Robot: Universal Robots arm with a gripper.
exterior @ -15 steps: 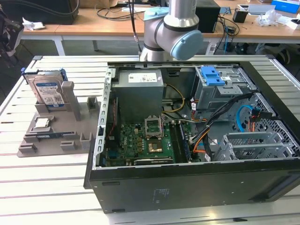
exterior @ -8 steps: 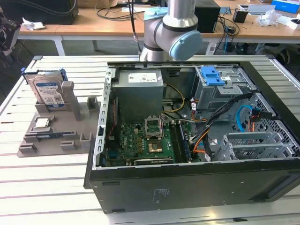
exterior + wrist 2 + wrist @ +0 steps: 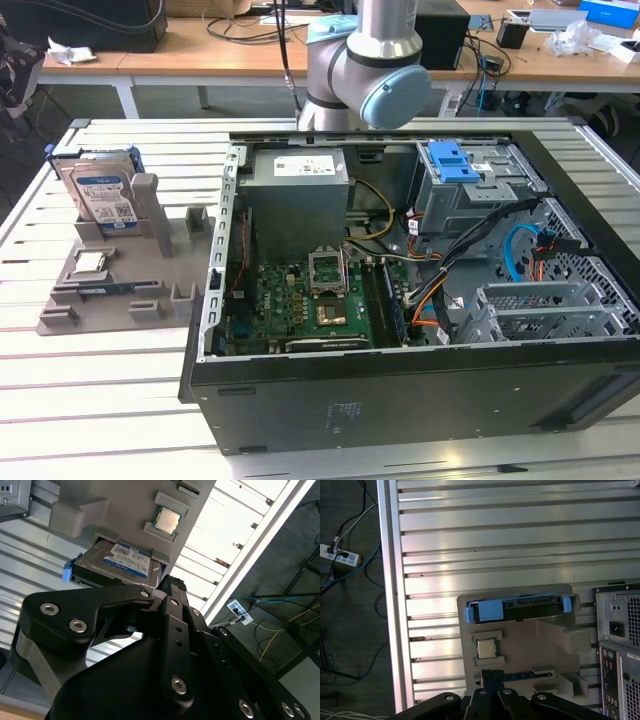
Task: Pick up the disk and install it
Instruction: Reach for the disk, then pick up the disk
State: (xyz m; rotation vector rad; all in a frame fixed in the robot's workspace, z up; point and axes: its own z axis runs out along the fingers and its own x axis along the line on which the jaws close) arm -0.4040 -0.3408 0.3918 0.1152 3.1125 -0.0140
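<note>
The disk (image 3: 105, 195) is a silver hard drive with a white-and-blue label and a blue frame. It stands tilted in a grey holder (image 3: 180, 250) at the exterior view's left. In the second wrist view the disk (image 3: 122, 560) lies just beyond my gripper (image 3: 170, 585). In the first wrist view the disk (image 3: 520, 610) shows edge-on at the holder's far end, well apart from my gripper (image 3: 488, 674). The black fingers are shut together with nothing between them, hanging above the holder without touching the disk.
A small square processor chip (image 3: 486, 648) sits in the holder beside the disk. The open computer case (image 3: 400, 380) takes up the exterior view's right, with a blue bracket (image 3: 450, 160) on its drive cage. The slatted metal table (image 3: 100, 400) ends at an edge (image 3: 390, 605).
</note>
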